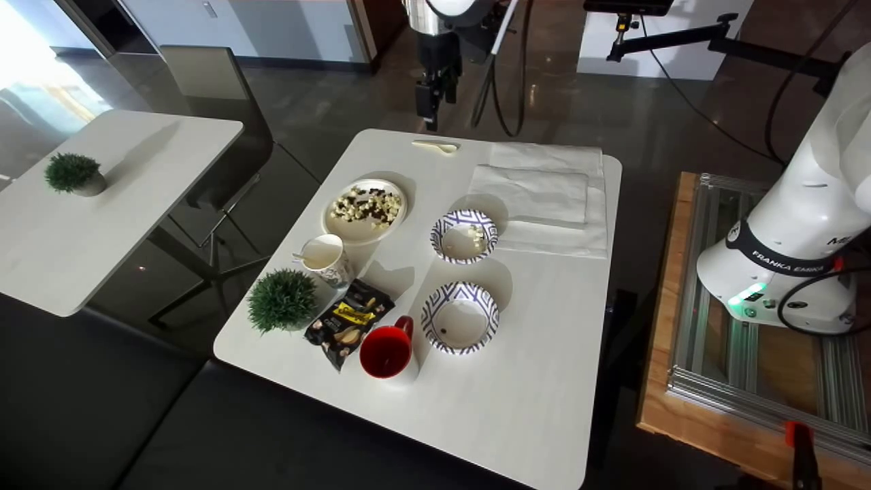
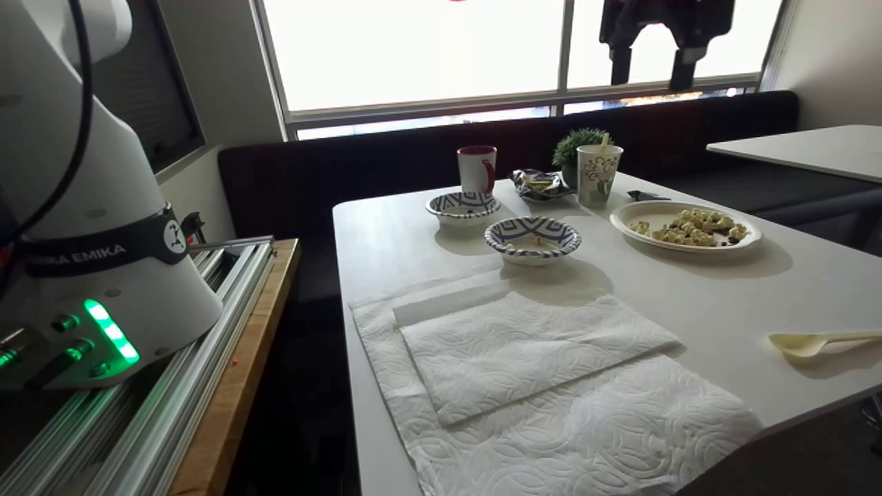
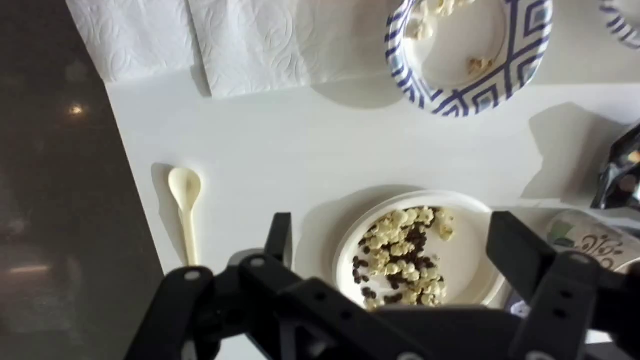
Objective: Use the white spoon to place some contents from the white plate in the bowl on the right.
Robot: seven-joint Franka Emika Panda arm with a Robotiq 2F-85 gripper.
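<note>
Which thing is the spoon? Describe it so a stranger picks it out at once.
In the wrist view, find the table, then the paper towels at its upper left. Below them, near the table's left edge, lies the spoon, wide end toward them. Unlike the round plate and striped bowl, it is slim, pale and long-handled.

Wrist view: lower rim of white plate (image 3: 462, 260) hidden behind gripper (image 3: 392, 235); second striped bowl (image 3: 618, 23) mostly cropped, top right. In an exterior view: white spoon (image 2: 812, 343), handle cut by right edge.
</note>
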